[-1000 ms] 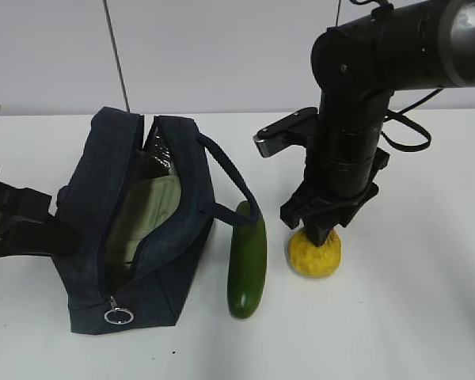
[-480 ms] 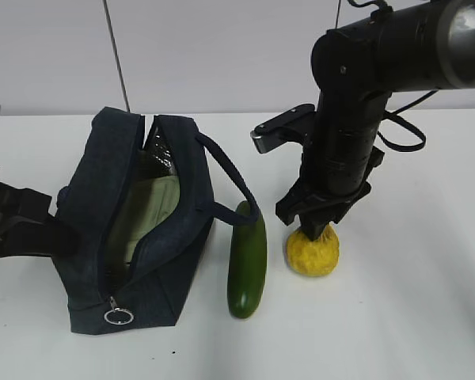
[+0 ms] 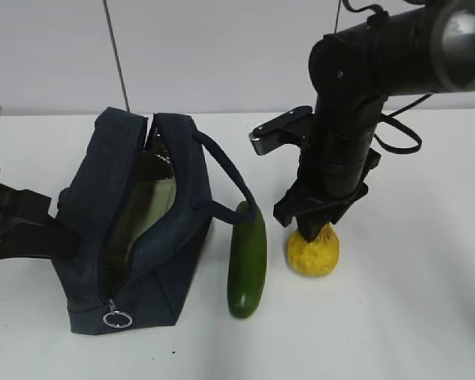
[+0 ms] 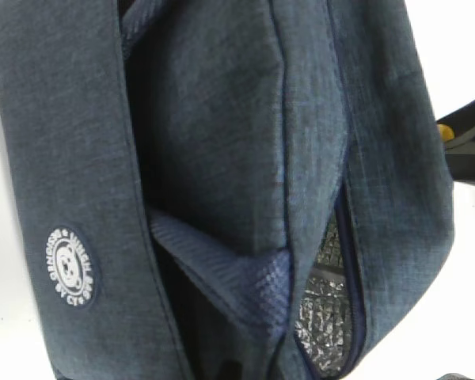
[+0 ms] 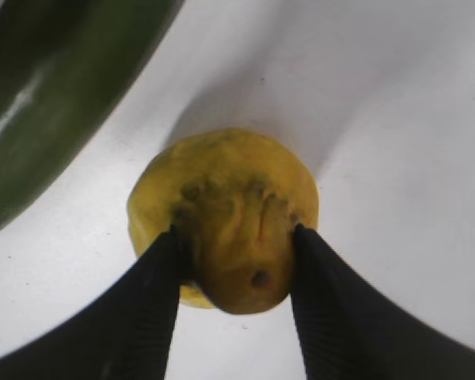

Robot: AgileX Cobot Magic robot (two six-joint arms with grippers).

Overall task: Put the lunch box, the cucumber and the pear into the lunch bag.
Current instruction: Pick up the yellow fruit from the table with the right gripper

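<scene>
Left gripper (image 3: 63, 237) is sitting shut against the lunch bag's (image 3: 87, 206) left side, bracing it; can't tell whether it's pinching fabric. Lunch box (image 3: 146, 210) is lying inside the open bag. Cucumber (image 3: 247, 261) is lying just right of the bag, untouched. Further right, the right gripper (image 5: 236, 249) is about to clamp the pear's (image 3: 313, 249) neck, having drifted slightly bagward; the jaws are still partly open.

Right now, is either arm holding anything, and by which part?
The right gripper is about to grip the pear by its narrow neck. The left gripper is shut against the bag's left side.
</scene>
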